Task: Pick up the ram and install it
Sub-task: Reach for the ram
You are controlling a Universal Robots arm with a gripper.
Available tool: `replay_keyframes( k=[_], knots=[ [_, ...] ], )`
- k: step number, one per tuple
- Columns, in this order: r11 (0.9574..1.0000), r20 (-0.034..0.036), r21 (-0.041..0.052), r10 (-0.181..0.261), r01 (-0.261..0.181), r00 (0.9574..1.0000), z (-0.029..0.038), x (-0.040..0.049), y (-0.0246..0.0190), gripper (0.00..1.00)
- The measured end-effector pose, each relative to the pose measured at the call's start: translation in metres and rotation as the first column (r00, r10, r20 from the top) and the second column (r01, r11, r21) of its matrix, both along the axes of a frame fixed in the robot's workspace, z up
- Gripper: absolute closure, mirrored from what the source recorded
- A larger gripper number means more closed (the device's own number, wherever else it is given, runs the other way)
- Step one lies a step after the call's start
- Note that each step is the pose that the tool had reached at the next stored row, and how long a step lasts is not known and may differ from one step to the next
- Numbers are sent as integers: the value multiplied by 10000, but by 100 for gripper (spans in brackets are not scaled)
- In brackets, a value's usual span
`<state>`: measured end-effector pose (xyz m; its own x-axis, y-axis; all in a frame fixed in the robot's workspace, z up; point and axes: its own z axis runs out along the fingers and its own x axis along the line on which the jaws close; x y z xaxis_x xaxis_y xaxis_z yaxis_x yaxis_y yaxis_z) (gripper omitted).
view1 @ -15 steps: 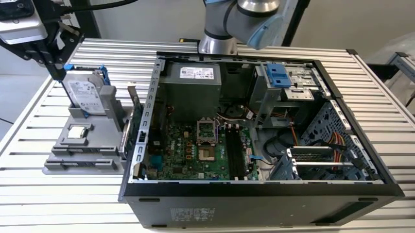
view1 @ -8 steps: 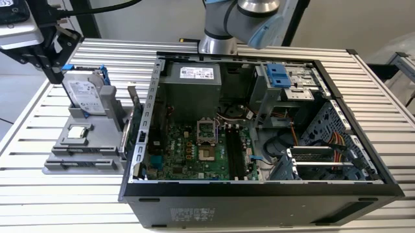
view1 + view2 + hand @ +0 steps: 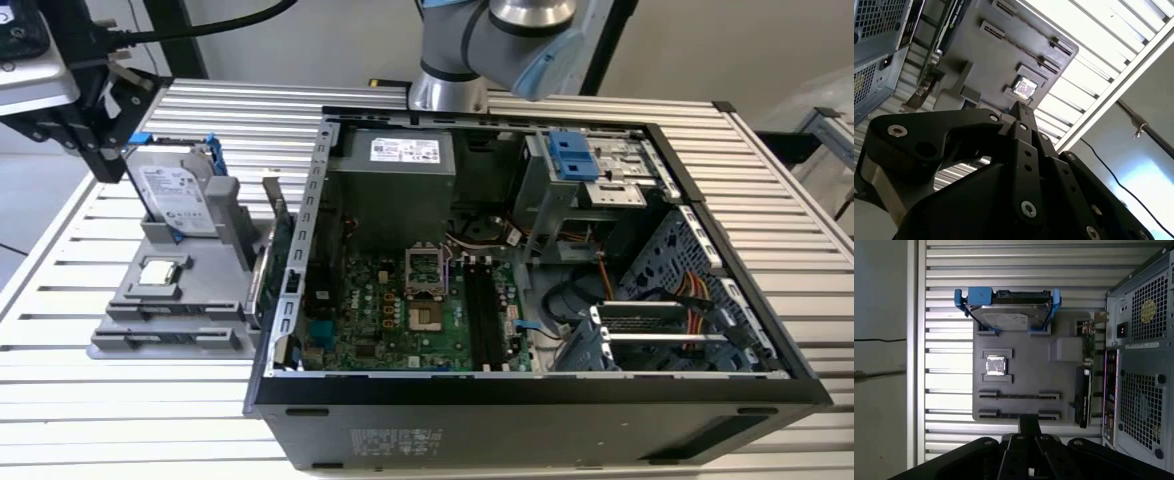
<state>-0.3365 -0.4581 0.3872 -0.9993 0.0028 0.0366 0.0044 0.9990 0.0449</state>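
Note:
My gripper [image 3: 1029, 419] hangs high above the grey parts holder [image 3: 1026, 375], at the exterior view's far left [image 3: 96, 150]. Its fingers [image 3: 1023, 111] meet at the tips, and I see nothing clamped between them. The holder has two long narrow grooves, each with a thin dark line along it [image 3: 1019, 395]. I cannot tell whether either line is the ram standing on edge. The open computer case [image 3: 534, 400] lies beside the holder with its motherboard [image 3: 387, 310] facing up. Long black memory slots [image 3: 487, 315] run along the motherboard.
On the holder stand a silver hard drive in a blue bracket [image 3: 174, 195] and a small square processor chip [image 3: 995, 365]. A card [image 3: 1084, 390] stands on edge between the holder and the case. Everything rests on a slatted metal table [image 3: 80, 410]. The arm's base [image 3: 447, 90] rises behind the case.

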Motion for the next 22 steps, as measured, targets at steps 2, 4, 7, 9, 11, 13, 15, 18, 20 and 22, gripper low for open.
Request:
replay_keyframes(
  k=[2, 4, 7, 9, 11, 13, 15, 18, 20, 22],
  knots=[
    [10000, -1, -1, 0, 0, 10000, 0, 0, -21, 100],
    [10000, -1, -1, 0, 0, 10000, 0, 0, -42, 100],
    [10000, -1, 0, -1, 1, 10000, 0, -1, -56, 100],
    [10000, 0, 0, -1, 1, 10000, -1, -1, -58, 100],
    [10000, 28, 0, 0, 0, 10000, -3, -5, -62, 100],
    [10000, 105, 0, 0, 0, 9999, -7, -9, -64, 100],
    [10000, 147, -1, 1, -1, 9999, -8, -15, -68, 100],
    [10000, 149, 0, 0, 0, 9999, -9, -27, -79, 100],
    [10000, 148, 0, -1, 1, 9999, -9, -37, -90, 100],
    [10000, 148, 0, 0, 0, 9999, -10, -43, -104, 100]
  ],
)
